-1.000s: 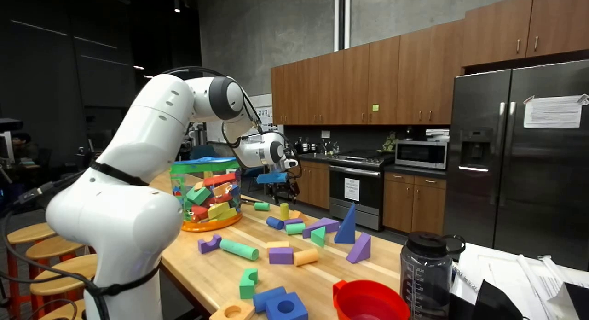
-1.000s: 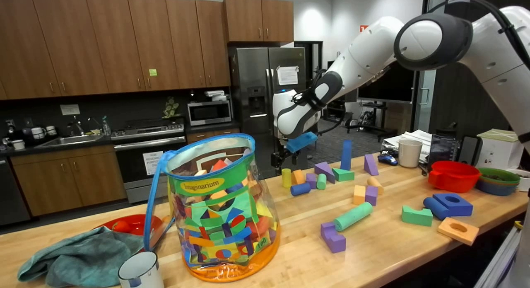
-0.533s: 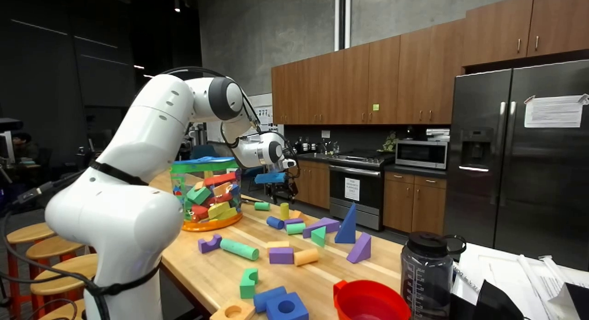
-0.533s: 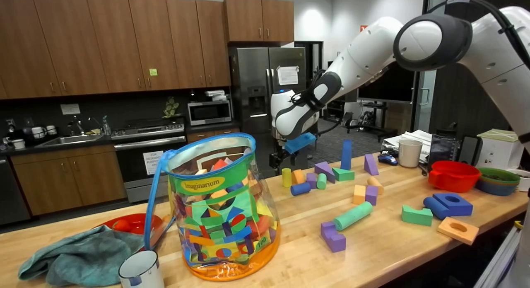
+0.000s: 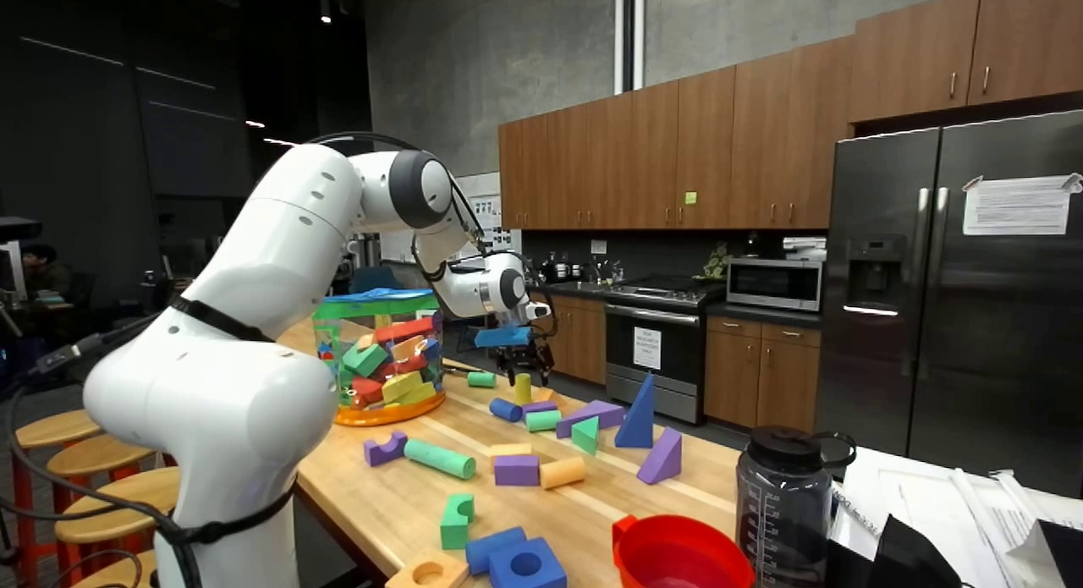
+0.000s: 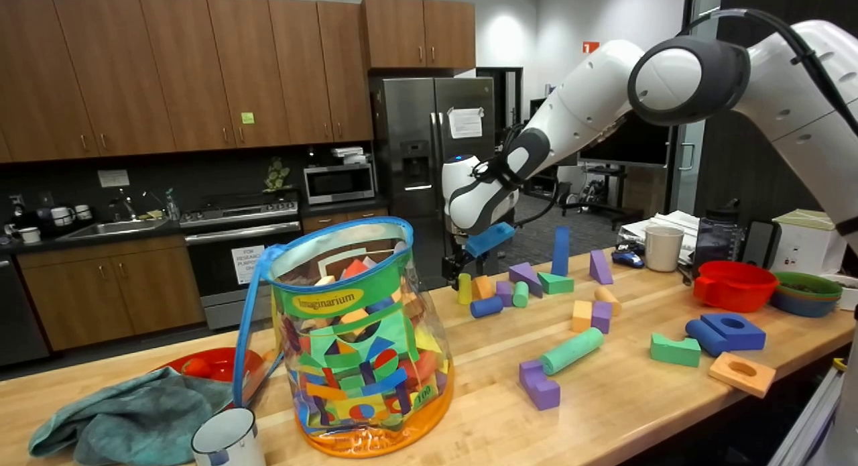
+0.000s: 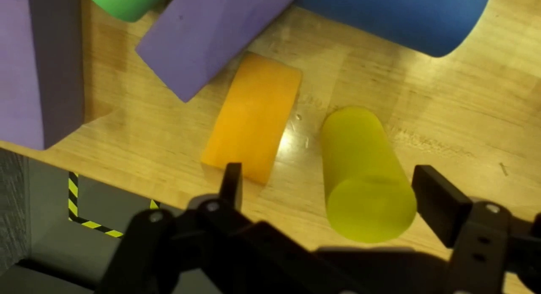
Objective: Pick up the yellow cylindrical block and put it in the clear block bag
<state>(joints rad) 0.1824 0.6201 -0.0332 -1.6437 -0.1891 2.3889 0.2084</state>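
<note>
Hand (image 7: 329, 186) over upright yellow cylinder (image 7: 364, 179)

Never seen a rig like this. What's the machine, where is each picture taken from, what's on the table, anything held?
The machine is a white robot arm with two black fingers at its end. Two pictures come from cameras standing outside the robot; the close-up comes from a camera on its wrist, looking down past the fingers.

On the wooden table a yellow cylindrical block stands upright, near an orange block and a blue cylinder; a red bowl and a clear block bag holding toy blocks are there too.

Nothing is held: the fingers are open, and in the wrist view the yellow cylindrical block appears between them. Whether either touches it, I can't tell.
</note>
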